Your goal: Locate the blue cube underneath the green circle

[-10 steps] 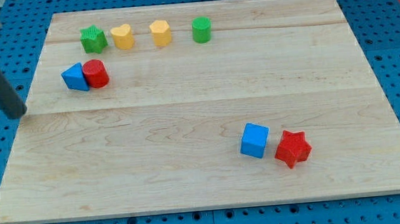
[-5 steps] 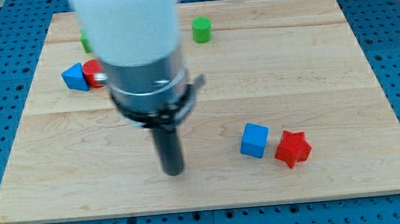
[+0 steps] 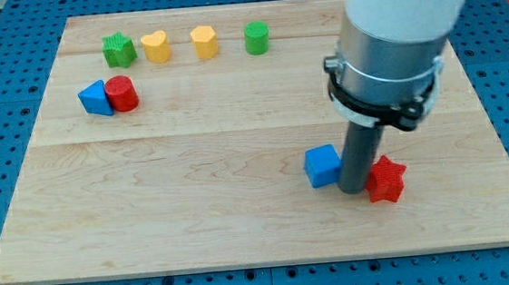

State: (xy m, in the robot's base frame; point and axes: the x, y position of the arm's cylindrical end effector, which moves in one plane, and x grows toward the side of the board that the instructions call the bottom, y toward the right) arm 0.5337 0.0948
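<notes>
Where the worktop (image 3: 238,162) runs toward its bottom-right corner, my tip (image 3: 353,189) stands wedged between two blocks — the blue cube (image 3: 322,165) touching it on the view's left and the red star (image 3: 386,179) touching it on the view's right. No claw shows on this arm, only the rod, so nothing is grasped. That blue cube lies well below the green cylinder (image 3: 257,38), which sits near the top edge, a little to the view's left of it. Along that same top edge, from the view's left, stand a green star (image 3: 119,50), a yellow heart (image 3: 156,46) and a yellow hexagon-like block (image 3: 204,42). Near the left edge — a second blue block (image 3: 94,98) touches a red cylinder (image 3: 122,94).
</notes>
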